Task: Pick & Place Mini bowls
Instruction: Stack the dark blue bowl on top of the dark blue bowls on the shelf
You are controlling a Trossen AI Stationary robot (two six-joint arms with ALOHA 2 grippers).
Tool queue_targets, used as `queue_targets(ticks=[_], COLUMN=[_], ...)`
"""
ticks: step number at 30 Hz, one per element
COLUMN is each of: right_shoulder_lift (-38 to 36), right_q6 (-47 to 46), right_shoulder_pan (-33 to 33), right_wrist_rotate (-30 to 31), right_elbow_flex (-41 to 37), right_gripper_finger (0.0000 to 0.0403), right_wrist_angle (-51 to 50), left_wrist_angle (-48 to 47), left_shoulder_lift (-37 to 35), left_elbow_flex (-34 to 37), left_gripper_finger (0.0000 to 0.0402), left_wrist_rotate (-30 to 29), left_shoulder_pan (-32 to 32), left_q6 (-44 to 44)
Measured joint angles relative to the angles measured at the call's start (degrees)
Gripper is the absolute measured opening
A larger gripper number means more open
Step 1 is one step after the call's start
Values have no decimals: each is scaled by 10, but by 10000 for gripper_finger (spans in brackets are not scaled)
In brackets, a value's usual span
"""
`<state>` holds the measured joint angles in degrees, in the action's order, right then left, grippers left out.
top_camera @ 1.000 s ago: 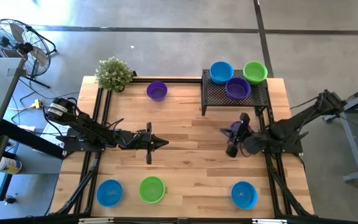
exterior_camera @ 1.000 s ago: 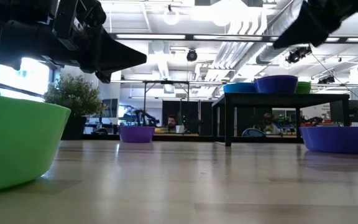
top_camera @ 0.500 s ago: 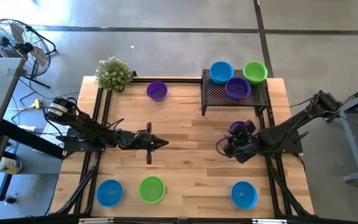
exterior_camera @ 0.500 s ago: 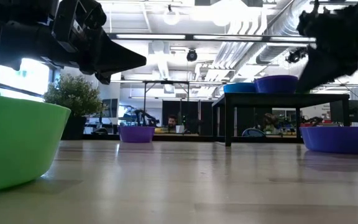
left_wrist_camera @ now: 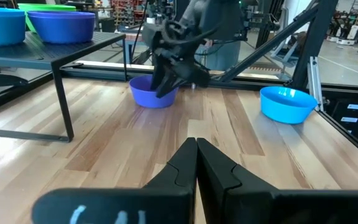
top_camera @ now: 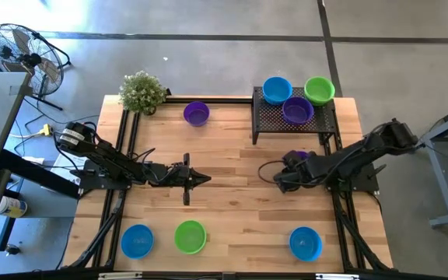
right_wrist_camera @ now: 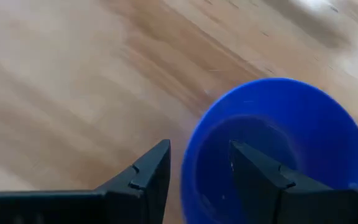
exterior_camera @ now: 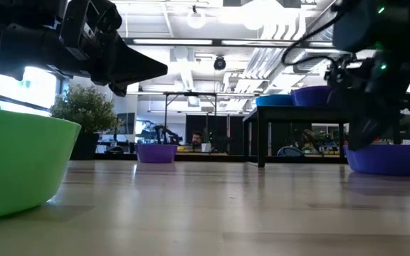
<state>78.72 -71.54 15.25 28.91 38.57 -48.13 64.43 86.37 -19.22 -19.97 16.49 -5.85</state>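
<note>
A purple mini bowl [left_wrist_camera: 153, 96] sits upright on the table, right of centre, just in front of the black mesh stand [top_camera: 294, 118]. My right gripper [right_wrist_camera: 199, 147] is open and tipped steeply down over it. One finger [right_wrist_camera: 253, 171] stands inside the bowl and the other [right_wrist_camera: 154, 171] outside its rim [right_wrist_camera: 188, 163]; I see no touch. From the low view the gripper [exterior_camera: 365, 135] stands right above the bowl [exterior_camera: 386, 158]. My left gripper [top_camera: 204, 180] is shut and level above the table's middle left, holding nothing.
On the stand sit a blue [top_camera: 277, 89], a green [top_camera: 319, 89] and a purple bowl [top_camera: 297, 110]. Another purple bowl [top_camera: 197, 113] sits at the far edge beside a potted plant [top_camera: 142, 92]. Blue [top_camera: 137, 240], green [top_camera: 190, 236] and blue [top_camera: 305, 243] bowls line the near edge.
My right gripper has come down onto the purple bowl, tipping from nearly level to steeply downward and rolling as it went. Its fingers have opened from shut. The bowl has stayed where it was.
</note>
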Motion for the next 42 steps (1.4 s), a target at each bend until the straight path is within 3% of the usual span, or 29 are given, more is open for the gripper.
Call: queue_targets(ticks=[5,12,19,27,32,37,42], right_shoulder_lift=[24,31,30,30,30,29,29], right_q6=[13,61,115,262,326,376,466], right_shoulder_pan=[-25,-31,-10,26,12,-57,-171], right_wrist_rotate=[-13,-32,-59,-75,-30,0,7], right_elbow_flex=[0,0,35,216,357,487,561], right_gripper_finger=[117,13,10,6,5,3,4], right_wrist_angle=[12,49,48,12,-98,-240,-308], left_wrist_angle=[0,0,1,1,1,1,2], left_shoulder_lift=[0,0,0,0,0,0,0], left_elbow_flex=[0,0,0,0,0,0,0], left_gripper_finger=[1,1,1,1,1,1,1], left_wrist_rotate=[0,0,0,0,0,0,0], left_shoulder_pan=[0,0,0,0,0,0,0], left_q6=[0,0,0,0,0,0,0])
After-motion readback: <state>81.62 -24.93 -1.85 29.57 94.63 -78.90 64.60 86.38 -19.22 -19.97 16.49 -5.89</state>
